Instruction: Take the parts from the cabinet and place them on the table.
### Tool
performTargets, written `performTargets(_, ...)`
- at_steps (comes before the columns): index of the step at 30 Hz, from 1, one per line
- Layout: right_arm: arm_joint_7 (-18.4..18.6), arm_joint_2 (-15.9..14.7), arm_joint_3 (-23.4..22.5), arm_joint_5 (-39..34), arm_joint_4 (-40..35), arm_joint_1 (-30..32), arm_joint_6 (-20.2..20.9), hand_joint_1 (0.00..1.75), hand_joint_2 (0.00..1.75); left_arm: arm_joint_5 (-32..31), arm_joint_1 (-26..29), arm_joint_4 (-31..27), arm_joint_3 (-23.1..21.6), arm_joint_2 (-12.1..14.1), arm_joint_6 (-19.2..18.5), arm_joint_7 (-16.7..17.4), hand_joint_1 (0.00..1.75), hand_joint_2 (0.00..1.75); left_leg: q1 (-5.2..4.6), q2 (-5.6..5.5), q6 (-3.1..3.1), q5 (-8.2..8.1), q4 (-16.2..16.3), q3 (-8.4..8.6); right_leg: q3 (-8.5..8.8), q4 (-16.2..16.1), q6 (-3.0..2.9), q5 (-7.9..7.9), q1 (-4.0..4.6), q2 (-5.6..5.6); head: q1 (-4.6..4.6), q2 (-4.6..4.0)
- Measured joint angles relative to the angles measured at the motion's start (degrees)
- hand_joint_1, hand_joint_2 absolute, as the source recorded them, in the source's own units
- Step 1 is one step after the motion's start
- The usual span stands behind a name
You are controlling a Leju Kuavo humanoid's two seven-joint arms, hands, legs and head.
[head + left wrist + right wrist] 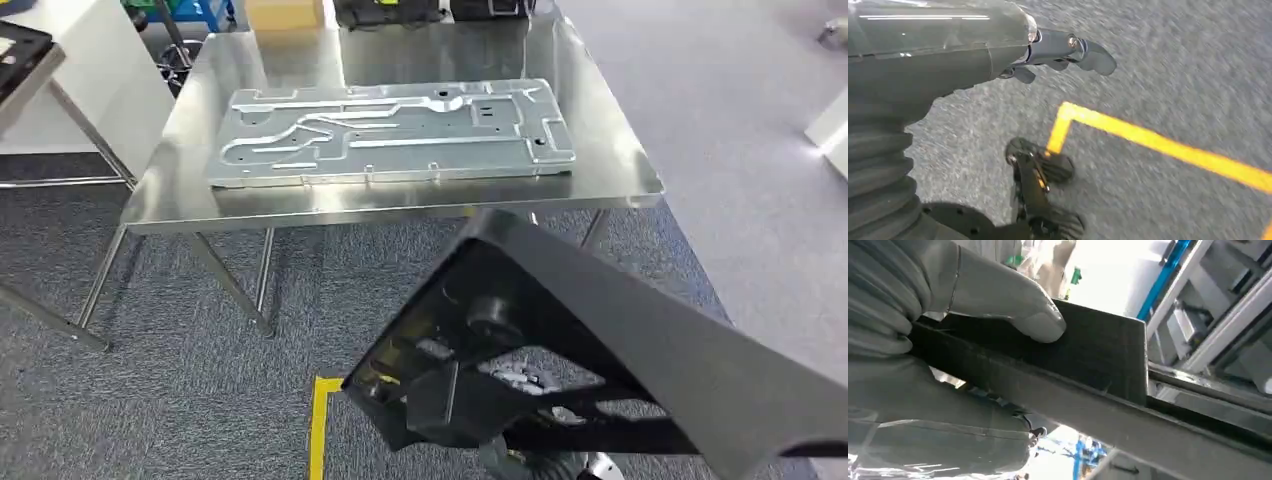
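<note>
- Head view: 1 silver plate [392,133] already lies flat on the desk [620,165]; a black frame [560,350] hangs tilted short of it.
- Right hand [948,305] grips the frame's edge.
- Left hand [1068,50] hangs over carpet, holding nothing, fingers partly curled.
- Setting the frame down remains.

Table [620,170] stands ahead of me, w/ the flat metal plate [390,132] lying on it, about centred, long side across. Cardboard box [283,12] sits behind the table's far edge, left of centre. 2nd table [22,62] is off to the left. Frame part [640,340] is in front of the table, nearer me, over the carpet, tilted, in my right hand [948,315]. Floor tape corner [322,400] lies below it, to its left. My left hand [1063,50] hangs over the floor, above the tape.
</note>
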Motion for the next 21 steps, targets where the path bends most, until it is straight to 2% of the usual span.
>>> performTargets(1, 0.0, 0.0, 0.0, 0.0, 0.1, -0.8, 0.0, 1.75, 1.75, -0.2, -0.3, 0.0, 0.0, 0.0, -0.1, 0.0, 0.00, 1.75, 0.03, -0.26, -0.23, -0.59, 4.6, -2.87, 0.36, -0.1, -0.37, -0.33, 0.04, 0.13, -0.02, 0.00)
performTargets(2, 0.0, 0.0, 0.0, 0.1, 0.3, -1.4, 0.0, 1.75, 1.75, -0.5, -0.4, 0.0, 0.0, 0.0, -0.4, -0.1, 0.00, 1.75, 0.05, -0.27, -0.35, -2.42, 9.3, -6.09, 0.68, -0.1, -0.49, -0.70, 0.09, 0.33, -0.05, 0.00)
performTargets(3, 0.0, 0.0, 0.0, 0.1, 0.5, -1.7, 0.0, 1.75, 1.75, -0.7, -0.2, 0.0, 0.1, 0.0, -0.5, -0.1, 0.00, 1.75, 0.04, -0.27, -0.30, -5.02, 13.1, -9.14, 1.03, -0.1, -0.61, -1.17, 0.21, 0.53, -0.02, 0.00)
performTargets(4, 0.0, 0.0, 0.0, 0.2, 0.6, -1.8, 0.1, 1.75, 1.75, -1.0, -0.1, 0.0, 0.1, 0.1, -0.6, -0.1, 0.00, 1.75, 0.04, -0.27, -0.20, -7.14, 15.3, -11.34, 1.51, -0.1, -0.69, -1.64, 0.32, 0.72, -0.02, 0.00)
performTargets(5, 0.0, 0.0, 0.0, 0.3, 0.6, -1.8, 0.2, 1.75, 1.75, -1.0, 0.1, 0.0, 0.1, 0.1, -0.7, -0.1, 0.00, 1.75, 0.02, -0.28, -0.08, -7.69, 15.4, -12.60, 2.12, -0.1, -0.70, -2.12, 0.45, 0.92, -0.02, 0.00)
performTargets(6, 0.0, 0.0, 0.0, 0.3, 0.6, -1.9, 0.2, 1.75, 1.75, -1.1, 0.2, 0.0, 0.1, 0.2, -0.8, -0.1, 0.00, 1.75, -0.05, -0.28, 0.16, -6.60, 13.4, -12.86, 2.85, -0.1, -0.69, -2.65, 0.59, 1.07, -0.02, 0.00)
performTargets(7, 0.0, 0.0, 0.0, 0.4, 0.6, -2.0, 0.2, 1.75, 1.75, -1.2, 0.3, 0.0, 0.2, 0.3, -0.9, 0.0, 0.00, 1.75, -0.19, -0.29, 0.69, -3.98, 9.6, -12.30, 3.70, -0.1, -0.68, -3.24, 0.78, 1.15, -0.02, 0.00)
performTargets(8, 0.0, 0.0, 0.0, 0.4, 0.6, -2.0, 0.1, 1.75, 1.75, -1.3, 0.3, 0.0, 0.2, 0.3, -0.9, 0.0, 0.00, 1.75, -0.48, -0.29, 1.25, 0.01, 5.0, -11.37, 4.48, -0.1, -0.66, -3.80, 0.98, 1.13, -0.02, 0.00)
performTargets(9, 0.0, 0.0, 0.0, 0.4, 0.6, -2.0, -0.1, 1.75, 1.75, -1.5, 0.4, 0.0, 0.3, 0.4, -0.9, 0.0, 0.00, 1.75, -0.88, -0.26, 2.32, 4.68, 0.6, -10.61, 4.85, -0.3, -0.66, -4.33, 0.79, 1.14, -0.02, 0.00)
performTargets(10, 0.0, -0.2, 0.1, 0.4, 0.7, -2.2, -0.6, 1.75, 1.75, -1.7, 0.5, 0.0, 0.5, 0.7, -0.9, 0.1, 0.00, 1.75, -1.38, -0.89, 2.60, 5.30, 0.4, -10.72, 5.47, 0.0, -0.29, -4.83, 1.12, 1.33, 0.06, 0.00)
performTargets(11, 0.0, -0.3, 0.1, 0.4, 0.7, -2.3, -0.9, 1.75, 1.75, -1.7, 0.5, 0.0, 0.5, 0.7, -0.9, 0.1, 0.00, 1.75, -1.47, -1.30, 2.52, 3.66, 0.0, -10.36, 5.51, -0.1, 0.24, -5.42, 1.05, 1.75, 0.00, 0.00)
performTargets(12, 0.0, -0.5, 0.1, 0.3, 0.7, -2.3, -1.1, 1.75, 1.75, -1.7, 0.6, 0.0, 0.6, 0.7, -0.9, 0.2, 0.00, 1.75, -1.52, -1.28, 2.74, 4.30, -0.7, -9.91, 6.30, 0.2, 0.49, -5.16, 1.00, 1.72, 0.00, 0.00)
performTargets(13, 0.0, -0.7, 0.1, 0.2, 0.6, -2.4, -1.4, 1.75, 1.75, -1.8, 0.5, 0.0, 0.6, 0.8, -0.9, 0.2, 0.00, 1.75, -1.36, -1.28, 3.03, 5.12, -1.2, -9.34, 6.17, 1.2, 0.83, -4.40, 1.00, 1.71, 0.04, 0.00)
performTargets(14, 0.0, -0.9, 0.1, 0.2, 0.5, -2.6, -1.8, 1.75, 1.75, -1.8, 0.4, 0.0, 0.6, 0.7, -0.9, 0.2, 0.00, 1.75, -1.14, -1.37, 3.44, 5.42, -1.4, -8.02, 6.43, 1.6, 1.08, -4.63, 1.19, 1.71, 0.00, 0.00)
performTargets(15, 0.0, -1.4, 0.1, 0.2, 0.4, -2.8, -2.0, 1.75, 1.75, -1.9, 0.4, 0.0, 0.6, 0.7, -0.9, 0.2, 0.00, 1.75, -0.97, -1.19, 3.47, 5.45, -1.9, -7.31, 5.83, 3.5, 1.36, -4.93, 1.02, 1.37, 0.04, 0.00)
performTargets(16, 0.0, -1.6, 0.2, 0.0, 0.3, -3.1, -2.0, 1.75, 1.75, -2.0, 0.3, 0.0, 0.6, 0.8, -0.9, 0.2, 0.00, 1.75, -0.88, -1.11, 3.75, 5.21, -2.1, -6.84, 3.84, 6.7, 1.70, -5.50, 0.93, 1.18, 0.04, 0.00)
performTargets(17, 0.0, -2.0, 0.2, 0.0, 0.3, -3.1, -2.1, 1.75, 1.75, -2.0, 0.2, 0.0, 0.6, 0.7, -0.9, 0.1, 0.00, 1.75, -0.84, -1.11, 3.80, 5.03, -2.2, -6.58, 1.00, 10.7, 2.15, -6.91, 0.67, 1.17, 0.04, 0.00)
performTargets(18, 0.0, -2.2, 0.2, -0.1, 0.3, -3.1, -2.2, 1.75, 1.75, -2.0, 0.2, 0.0, 0.7, 0.7, -0.9, 0.1, 0.00, 1.75, -0.81, -1.14, 3.78, 4.70, -2.3, -6.29, -1.99, 14.4, 2.51, -8.90, 0.37, 1.17, 0.04, 0.00)
performTargets(19, 0.0, -2.6, 0.2, -0.2, 0.3, -3.1, -2.4, 1.75, 1.75, -2.1, 0.2, 0.0, 0.7, 0.7, -0.9, 0.1, 0.00, 1.75, -0.71, -1.16, 3.70, 4.23, -2.3, -5.91, -4.33, 16.6, 2.77, -10.90, 0.16, 1.14, 0.04, 0.00)
performTargets(20, 0.0, -2.9, 0.3, -0.2, 0.3, -3.1, -2.9, 1.75, 1.75, -2.1, 0.3, 0.0, 0.7, 0.7, -1.0, 0.1, 0.00, 1.75, -0.58, -1.25, 3.54, 3.69, -2.3, -5.34, -5.90, 17.1, 3.07, -11.98, -0.06, 1.10, 0.04, 0.00)
performTargets(21, 0.0, -3.1, 0.3, -0.2, 0.3, -3.0, -3.3, 1.75, 1.75, -2.1, 0.5, 0.0, 0.7, 0.7, -1.0, 0.1, 0.00, 1.75, -0.43, -1.28, 3.38, 3.11, -2.3, -4.63, -6.40, 15.8, 3.31, -11.85, -0.23, 0.98, 0.04, 0.00)
